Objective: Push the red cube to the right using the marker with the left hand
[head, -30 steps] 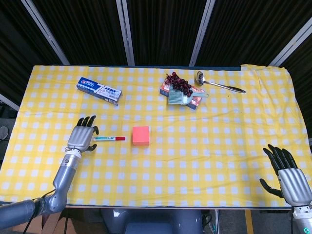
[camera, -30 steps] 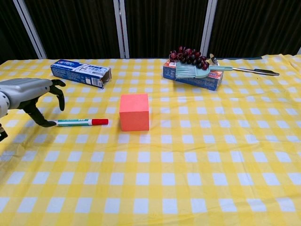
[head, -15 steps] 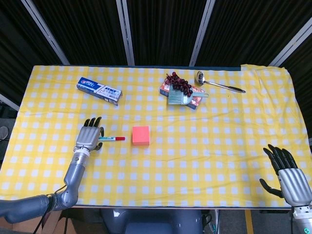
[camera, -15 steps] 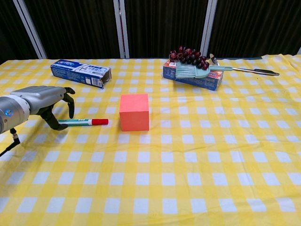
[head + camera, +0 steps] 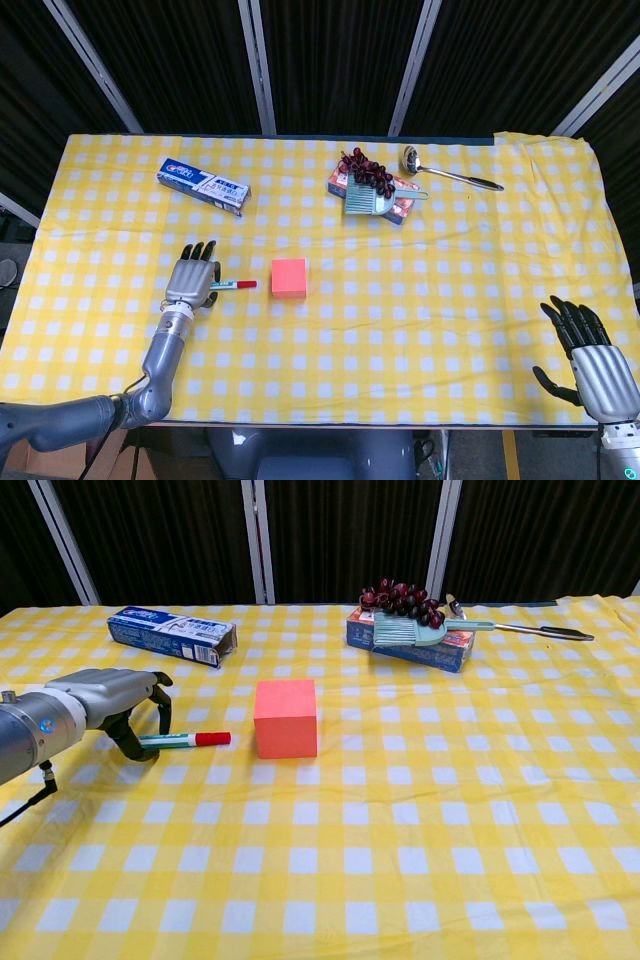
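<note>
The red cube [image 5: 289, 278] [image 5: 286, 717] stands on the yellow checked cloth, left of the table's middle. Just to its left lies the marker [image 5: 236, 285] [image 5: 190, 740], flat on the cloth, its red cap pointing at the cube with a small gap between them. My left hand [image 5: 192, 278] [image 5: 105, 701] is over the marker's left end, fingers arched above it and thumb on the near side, not closed on it. At the near right corner, my right hand [image 5: 595, 362] hovers with its fingers spread and nothing in it; the chest view does not show it.
A blue toothpaste box [image 5: 201, 185] [image 5: 172, 635] lies at the back left. At the back right a box carries dark grapes [image 5: 365, 172] [image 5: 400, 598] and a teal brush [image 5: 365, 200], with a metal ladle [image 5: 450, 176] [image 5: 520, 630] beside it.
My left hand has moved right and down to the cloth, from beside the marker's left end to over it. The marker, the cube and my right hand have stayed put.
</note>
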### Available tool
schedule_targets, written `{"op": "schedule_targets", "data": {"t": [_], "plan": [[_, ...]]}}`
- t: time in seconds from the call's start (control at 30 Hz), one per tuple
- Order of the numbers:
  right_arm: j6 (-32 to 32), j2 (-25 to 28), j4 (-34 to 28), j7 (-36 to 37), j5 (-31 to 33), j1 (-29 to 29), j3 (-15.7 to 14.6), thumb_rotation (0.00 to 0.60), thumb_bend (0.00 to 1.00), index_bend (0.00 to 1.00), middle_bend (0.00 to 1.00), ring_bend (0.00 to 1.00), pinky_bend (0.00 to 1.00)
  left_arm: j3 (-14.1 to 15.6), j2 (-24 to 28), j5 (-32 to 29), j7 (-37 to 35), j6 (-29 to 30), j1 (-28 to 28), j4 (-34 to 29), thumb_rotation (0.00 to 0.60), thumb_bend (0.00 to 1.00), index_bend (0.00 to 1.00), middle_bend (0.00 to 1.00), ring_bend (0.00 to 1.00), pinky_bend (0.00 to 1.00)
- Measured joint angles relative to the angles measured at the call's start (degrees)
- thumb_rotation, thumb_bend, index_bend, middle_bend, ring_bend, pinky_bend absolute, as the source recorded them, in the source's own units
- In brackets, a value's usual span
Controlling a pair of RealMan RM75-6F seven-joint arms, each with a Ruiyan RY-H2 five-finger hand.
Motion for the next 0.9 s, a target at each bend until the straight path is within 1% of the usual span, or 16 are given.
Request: {"op": "schedule_targets", "data": {"t": [0.3,0.67,0.9], "plan": [[0.01,0.11,-0.09,0.10,0.00,-0.01,0.01,0.600,0.34,0.00,0.00,0.00,0.05,0.79,-0.22,-0.18,0.15,0.62,-0.46,0.60,0.600,0.44,0.56,0.04,0.00,0.02],[0.03,0.07,-0.17,-0.02,-0.02,-0.03,0.00,0.600,0.34,0.00,0.00,0.00,0.05,0.55,1.70,0.74,-1.33,2.02,-0.02,-0.93,0.600,0.44,0.56,0.04,0.00,0.02],[-0.01,0.12,-0.30,0.04,0.06,-0.02,0.04,0.600,0.34,0.00,0.00,0.00,0.05,0.11,1.52,-0.57,-0.51,1.69,-0.87,-0.47,0.600,0.44,0.56,0.04,0.00,0.02]]}}
